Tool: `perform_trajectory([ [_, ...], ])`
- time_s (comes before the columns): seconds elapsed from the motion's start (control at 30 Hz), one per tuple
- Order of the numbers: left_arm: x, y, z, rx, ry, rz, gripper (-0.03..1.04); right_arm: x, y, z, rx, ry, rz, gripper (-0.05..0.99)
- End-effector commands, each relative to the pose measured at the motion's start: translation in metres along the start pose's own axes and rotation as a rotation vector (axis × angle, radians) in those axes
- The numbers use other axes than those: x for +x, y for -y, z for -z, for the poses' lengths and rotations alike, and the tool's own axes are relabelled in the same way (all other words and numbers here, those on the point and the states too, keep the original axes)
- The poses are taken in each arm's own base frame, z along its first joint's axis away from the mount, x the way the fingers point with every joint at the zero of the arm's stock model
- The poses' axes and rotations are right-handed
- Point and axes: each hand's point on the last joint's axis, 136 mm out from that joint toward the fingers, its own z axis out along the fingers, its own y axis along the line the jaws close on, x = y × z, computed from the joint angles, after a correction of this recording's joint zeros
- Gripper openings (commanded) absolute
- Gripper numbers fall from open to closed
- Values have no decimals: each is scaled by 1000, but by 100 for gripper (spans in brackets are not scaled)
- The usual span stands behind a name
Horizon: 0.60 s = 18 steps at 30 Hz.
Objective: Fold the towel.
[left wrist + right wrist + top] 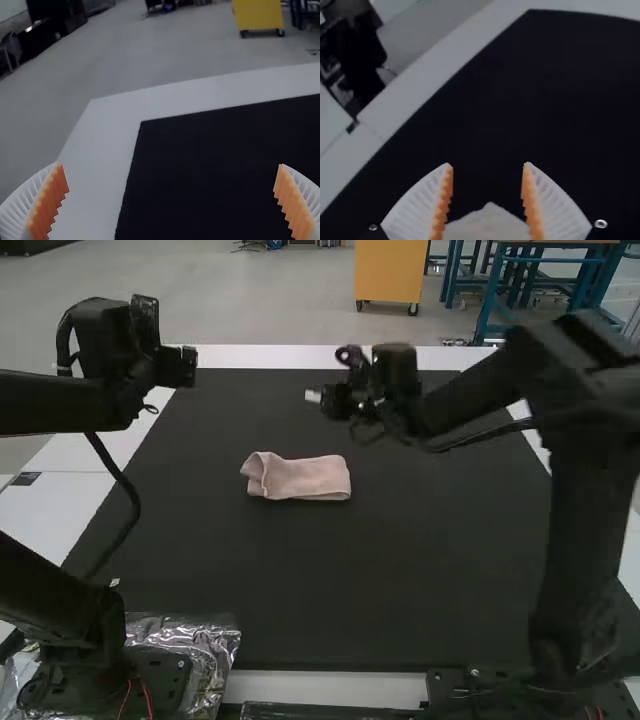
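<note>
Here's your pink towel (302,478), folded into a strip (loose loop at one end), your right gripper (314,396) hovering beyond it.

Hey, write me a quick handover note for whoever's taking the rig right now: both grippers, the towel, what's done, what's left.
Left gripper: open, empty, up by the far left corner of the black table mat.
Right gripper: open, empty, above the mat, beyond the towel.
Pale pink cloth towel: on the mat, forward of its middle, lying crosswise.
Done: towel is folded into a narrow strip, right end fairly flat.
Left: its left end puffs up in a loose loop; probably worth flattening, if a neater fold is wanted.
</note>
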Motion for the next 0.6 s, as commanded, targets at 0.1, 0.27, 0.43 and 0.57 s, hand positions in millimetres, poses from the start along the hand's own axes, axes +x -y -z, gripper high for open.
perform_trajectory([
  [0.1,-82,-13,38,-44,173,28,97,-104,-30,66,7,194,38,83],
  [0.27,-108,-26,72,-73,240,40,97,-153,-52,142,17,342,67,90],
  [0.43,-127,-39,112,-94,305,53,97,-178,-64,223,66,458,98,90],
  [0.57,-135,-53,145,-120,348,61,97,-192,-86,294,83,576,136,90],
])
